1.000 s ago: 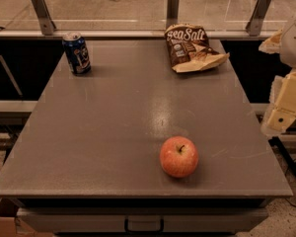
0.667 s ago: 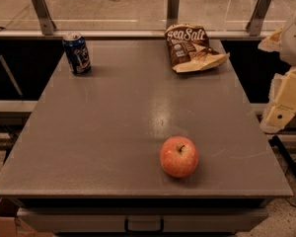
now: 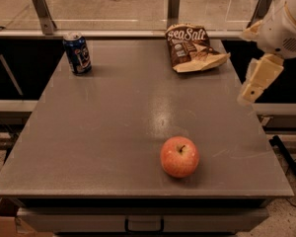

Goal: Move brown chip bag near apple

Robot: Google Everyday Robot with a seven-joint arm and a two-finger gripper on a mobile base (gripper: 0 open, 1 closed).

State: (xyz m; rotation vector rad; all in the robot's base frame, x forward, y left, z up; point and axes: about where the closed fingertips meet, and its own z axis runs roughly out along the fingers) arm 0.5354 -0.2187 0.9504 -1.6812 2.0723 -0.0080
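Setting: grey tabletop with a low glass barrier on metal posts along its far edge; bare floor lies beyond.
Gripper: the gripper, pale tan, hangs in the air just off the tabletop's edge at the right of the view, below the arm's white housing. It touches nothing and nothing shows in its hold. It is fully open.
Brown chip bag: the brown chip bag lies flat on the tabletop by the far edge, beyond the gripper and inward from it, near but apart. Its "Sea Salt" lettering faces up, and a tan flap points toward the gripper's side.
Apple: the apple sits stem-up toward the front edge, on the near side of the gripper and inward, well apart from both gripper and bag.
Blue soda can: the blue soda can stands upright at the far corner, the thing farthest from the gripper. It has no part in the task.
Handling (judged): the bag is probably light, soft and crinkly. Its film looks slick, likely to yield and fold under a squeeze, and the contents are brittle.
Grasp site (judged): a pinch from above across the puffed middle seems best. The tan flap is nearest but may lie too flat to catch.
Stage (judged): the approach is not yet made, the bag is untouched, and the whole gap to the apple remains.
Risk (judged): the round apple may roll if nudged, so the bag should go down beside it, not against it.
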